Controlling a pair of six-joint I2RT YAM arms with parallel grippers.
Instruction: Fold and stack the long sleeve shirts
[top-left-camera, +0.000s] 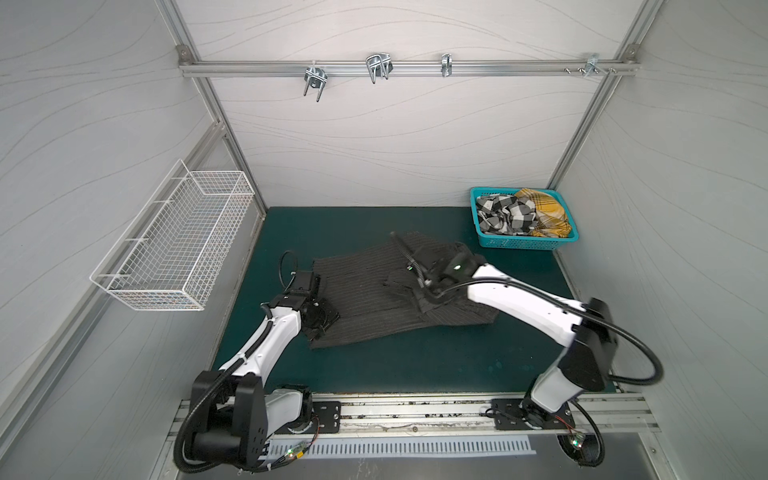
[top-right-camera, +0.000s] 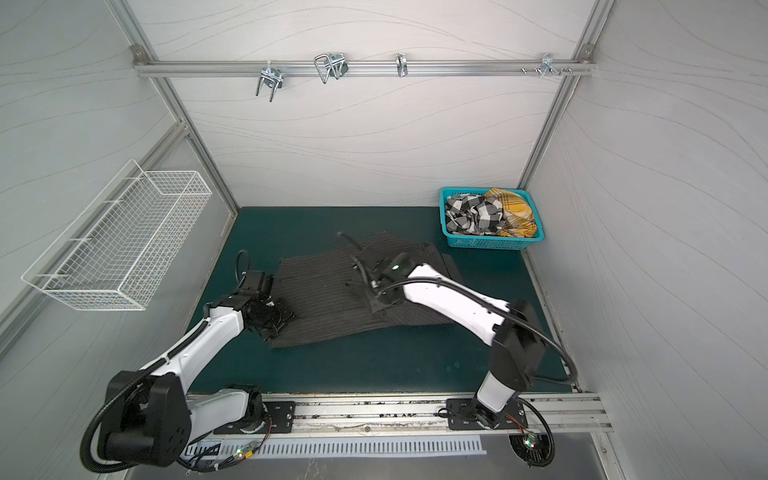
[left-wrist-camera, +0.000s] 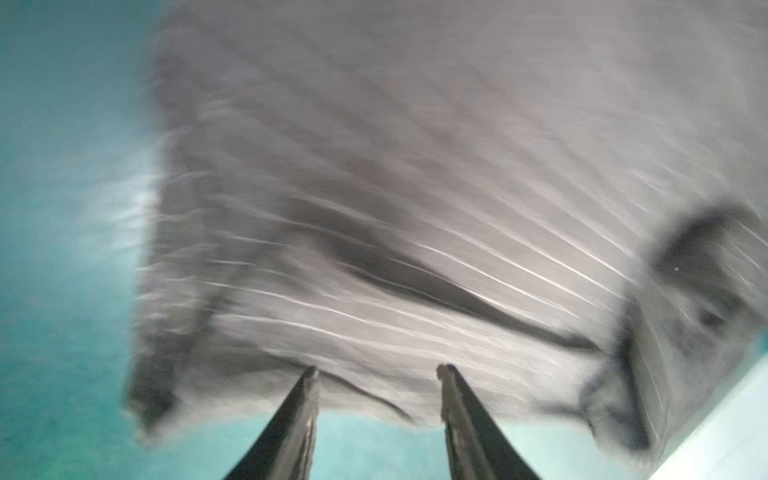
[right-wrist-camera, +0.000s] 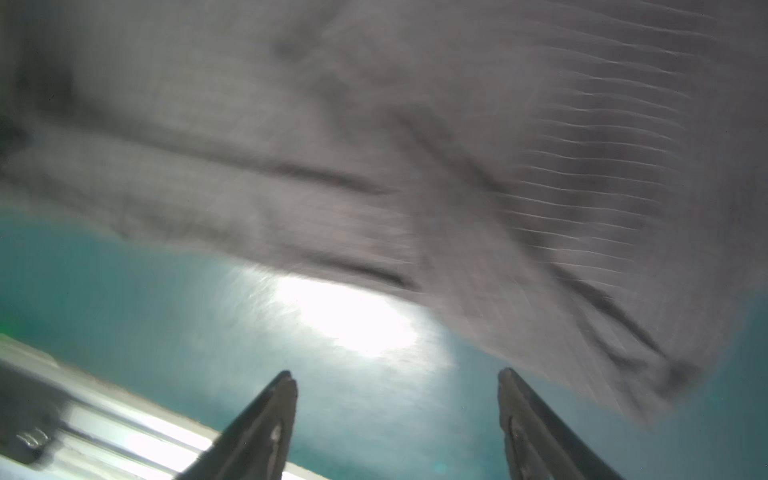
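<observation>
A dark charcoal pinstriped shirt (top-left-camera: 365, 299) (top-right-camera: 320, 299) lies partly folded in the middle of the green mat in both top views. My left gripper (top-left-camera: 322, 320) (top-right-camera: 278, 320) (left-wrist-camera: 378, 368) is open at the shirt's left edge, its tips just over the hem of the blurred cloth (left-wrist-camera: 415, 166), gripping nothing. My right gripper (top-left-camera: 419, 291) (top-right-camera: 370, 295) (right-wrist-camera: 397, 372) is open above the shirt's middle. In the right wrist view only bare mat lies between its tips, and the cloth (right-wrist-camera: 374, 124) is apart from them. A black-and-white checked shirt (top-left-camera: 505, 216) (top-right-camera: 473, 214) and a mustard plaid one (top-left-camera: 548, 212) (top-right-camera: 515, 212) lie crumpled in a basket.
The teal plastic basket (top-left-camera: 519, 245) stands at the mat's back right corner. A white wire basket (top-left-camera: 174, 245) hangs on the left wall. A rail with metal hooks (top-left-camera: 374, 68) crosses the back wall. Green mat (top-left-camera: 374, 365) shows in front of the shirt.
</observation>
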